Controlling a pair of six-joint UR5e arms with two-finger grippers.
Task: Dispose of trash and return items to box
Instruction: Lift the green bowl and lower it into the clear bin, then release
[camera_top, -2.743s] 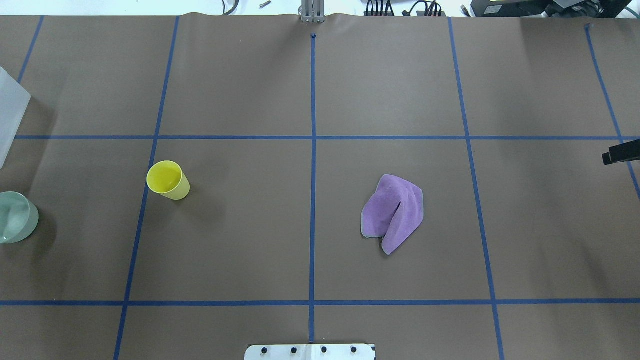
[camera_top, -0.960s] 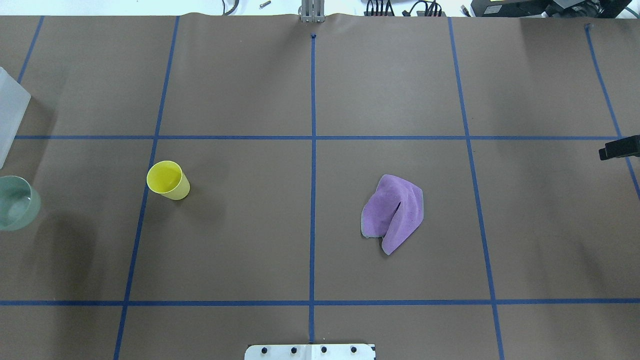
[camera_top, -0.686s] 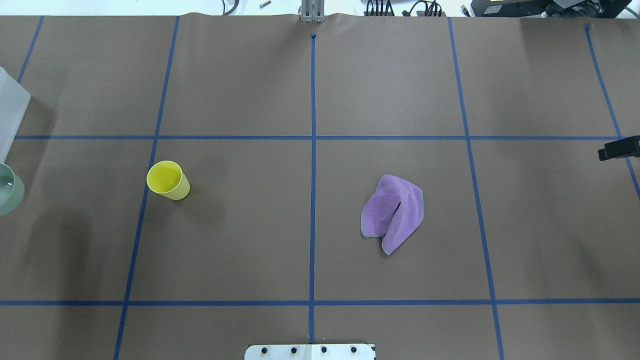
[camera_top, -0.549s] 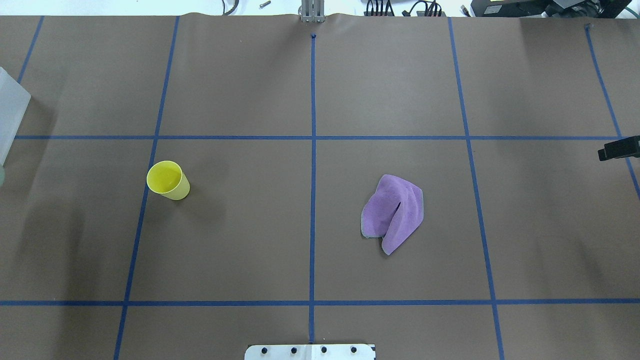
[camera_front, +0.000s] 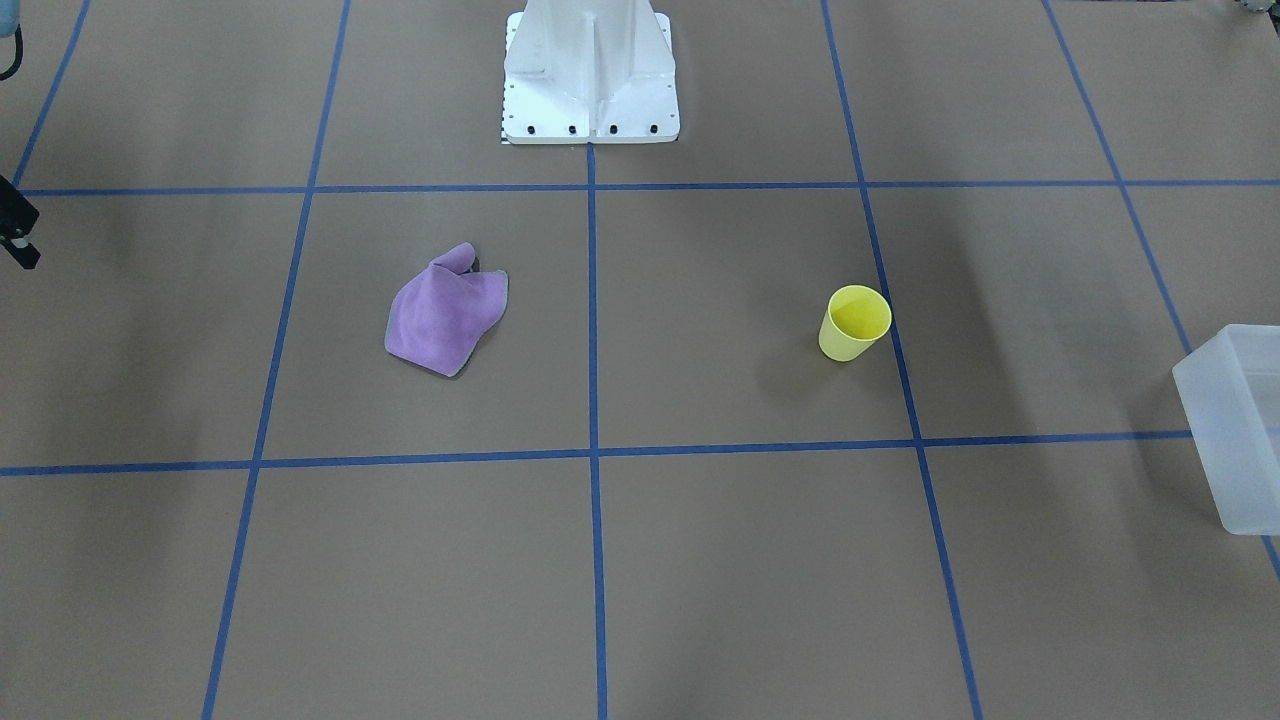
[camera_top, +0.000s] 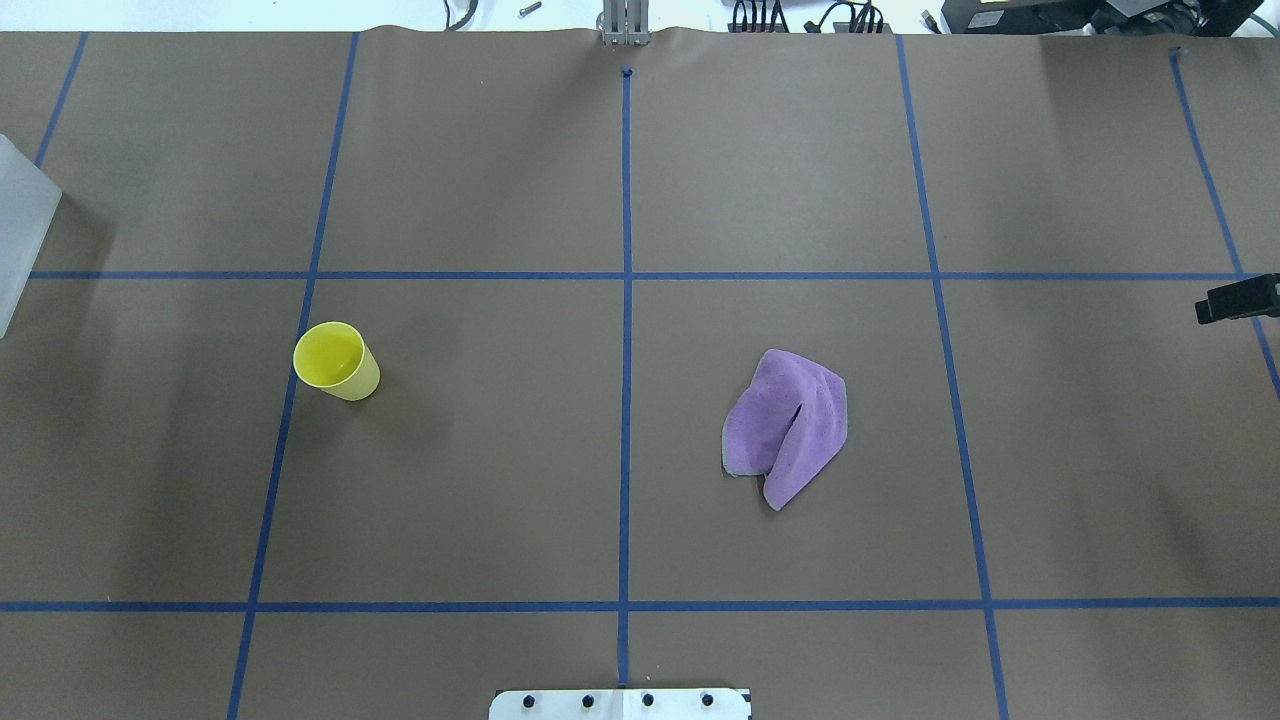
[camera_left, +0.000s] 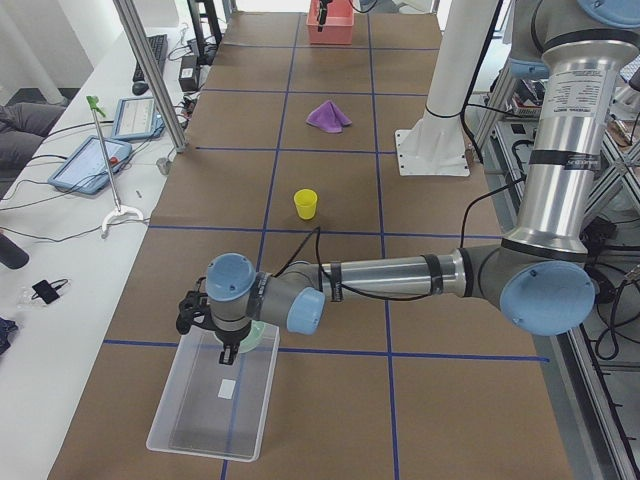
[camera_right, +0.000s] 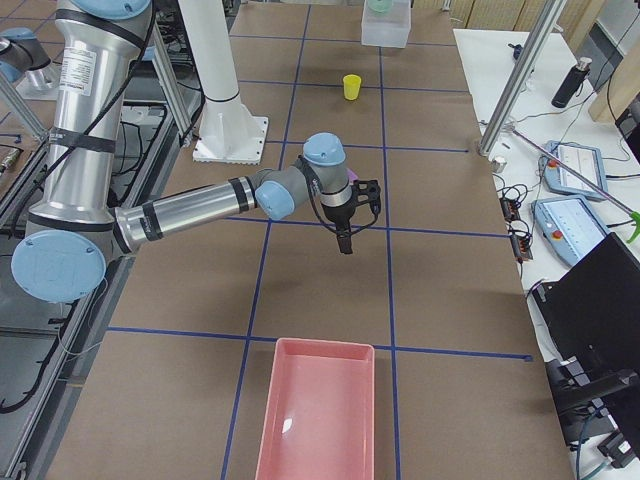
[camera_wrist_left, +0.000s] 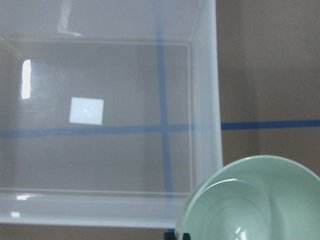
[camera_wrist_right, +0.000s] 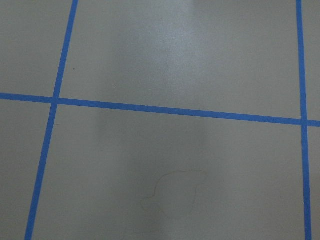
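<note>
The mint-green bowl hangs in my left gripper, just over the near rim of the frosted-white box. The bowl also shows in the exterior left view. The box holds only a small white label. The yellow cup stands upright on the table, left of centre, also in the front-facing view. My right gripper hovers above bare table at the far right; only a black tip shows in the overhead view, and I cannot tell its state.
A crumpled purple cloth lies right of centre. A pink bin stands at the table's right end. The white robot base sits at the robot-side edge. Blue tape lines cross the brown table.
The bowl rose from the table's left edge and moved left, out of the overhead view, towards the box. The right gripper's tip edged slightly up and left.
</note>
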